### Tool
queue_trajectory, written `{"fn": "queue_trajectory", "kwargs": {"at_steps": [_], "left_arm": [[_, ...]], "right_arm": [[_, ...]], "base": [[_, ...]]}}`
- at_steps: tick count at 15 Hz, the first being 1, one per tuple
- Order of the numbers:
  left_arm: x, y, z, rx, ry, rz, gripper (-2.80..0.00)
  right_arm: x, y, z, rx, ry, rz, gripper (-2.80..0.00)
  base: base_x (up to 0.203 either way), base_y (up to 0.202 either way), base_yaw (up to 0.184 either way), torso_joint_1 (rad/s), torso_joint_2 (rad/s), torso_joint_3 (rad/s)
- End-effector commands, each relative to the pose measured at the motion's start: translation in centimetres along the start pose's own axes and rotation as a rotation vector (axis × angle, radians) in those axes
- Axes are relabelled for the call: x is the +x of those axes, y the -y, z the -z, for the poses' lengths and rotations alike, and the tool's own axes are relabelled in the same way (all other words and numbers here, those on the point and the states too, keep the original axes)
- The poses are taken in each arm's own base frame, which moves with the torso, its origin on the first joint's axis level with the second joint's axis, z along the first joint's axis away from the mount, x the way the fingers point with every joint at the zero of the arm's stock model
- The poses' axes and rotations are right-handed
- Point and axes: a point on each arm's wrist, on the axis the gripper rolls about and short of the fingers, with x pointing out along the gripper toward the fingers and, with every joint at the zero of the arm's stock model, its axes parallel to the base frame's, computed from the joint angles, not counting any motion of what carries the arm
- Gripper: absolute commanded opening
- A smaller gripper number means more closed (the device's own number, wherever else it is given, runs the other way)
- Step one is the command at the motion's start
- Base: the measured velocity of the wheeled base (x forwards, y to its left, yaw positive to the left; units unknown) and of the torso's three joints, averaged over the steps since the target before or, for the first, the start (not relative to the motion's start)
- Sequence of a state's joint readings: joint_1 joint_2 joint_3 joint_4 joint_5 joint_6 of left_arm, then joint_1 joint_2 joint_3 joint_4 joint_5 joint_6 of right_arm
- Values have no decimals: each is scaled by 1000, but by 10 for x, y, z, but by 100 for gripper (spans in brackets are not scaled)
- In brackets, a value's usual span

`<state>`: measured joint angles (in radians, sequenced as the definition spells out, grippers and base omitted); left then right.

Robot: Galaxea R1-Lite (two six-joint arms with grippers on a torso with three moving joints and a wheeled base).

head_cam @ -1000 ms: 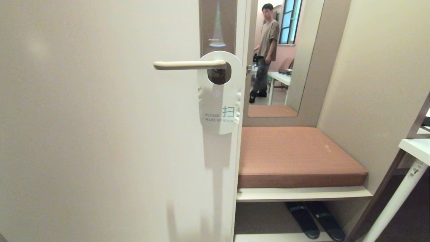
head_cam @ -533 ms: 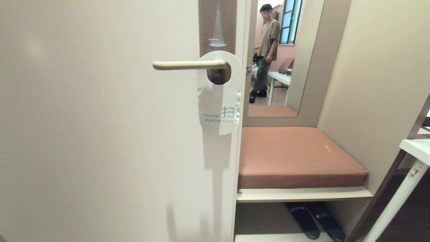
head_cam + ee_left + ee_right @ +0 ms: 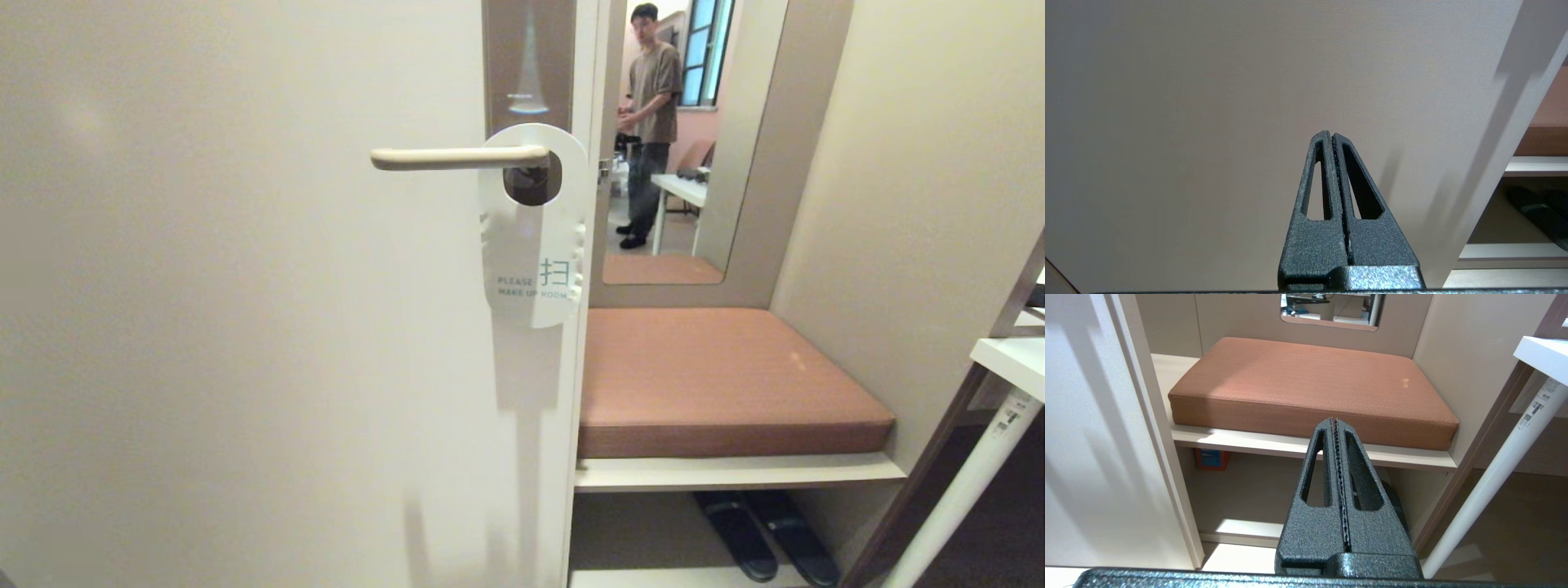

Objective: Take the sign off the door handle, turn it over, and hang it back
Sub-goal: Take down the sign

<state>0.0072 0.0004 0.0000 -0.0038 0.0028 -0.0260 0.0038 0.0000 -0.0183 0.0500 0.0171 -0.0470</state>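
Your head view alone shows the sign [image 3: 532, 245] — white face out, reading "PLEASE MAKE UP ROOM" — hanging by its oval hole on the door handle [image 3: 457, 157] against the backplate [image 3: 529, 57]. Neither arm appears there. Your left wrist view shows the left gripper [image 3: 1332, 136] clenched and empty before the bare door [image 3: 1208, 102]; your right wrist view shows the right gripper [image 3: 1334, 422] clenched and empty, facing the brown cushion [image 3: 1310, 384].

One sign [image 3: 535, 245] hangs on one door handle [image 3: 457, 157], on one door [image 3: 245, 327]. There is one brown cushion [image 3: 718, 376], one mirror [image 3: 694, 139] showing one person [image 3: 651, 98], and two dark slippers [image 3: 767, 535]. Two grippers appear: left gripper [image 3: 1332, 136], right gripper [image 3: 1334, 422].
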Motion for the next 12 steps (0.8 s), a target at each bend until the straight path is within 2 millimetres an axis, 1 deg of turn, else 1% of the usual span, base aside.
{"fn": "queue_trajectory", "kwargs": {"at_steps": [1, 12], "left_arm": [[0, 0, 0, -2, 1, -1, -280], [0, 0, 0, -2, 1, -1, -280]], "right_arm": [[0, 0, 0, -1, 0, -1, -280], [0, 0, 0, 1, -1, 1, -280]], "base": [[0, 0, 0, 0, 0, 0], [0, 0, 0, 0, 0, 0]]}}
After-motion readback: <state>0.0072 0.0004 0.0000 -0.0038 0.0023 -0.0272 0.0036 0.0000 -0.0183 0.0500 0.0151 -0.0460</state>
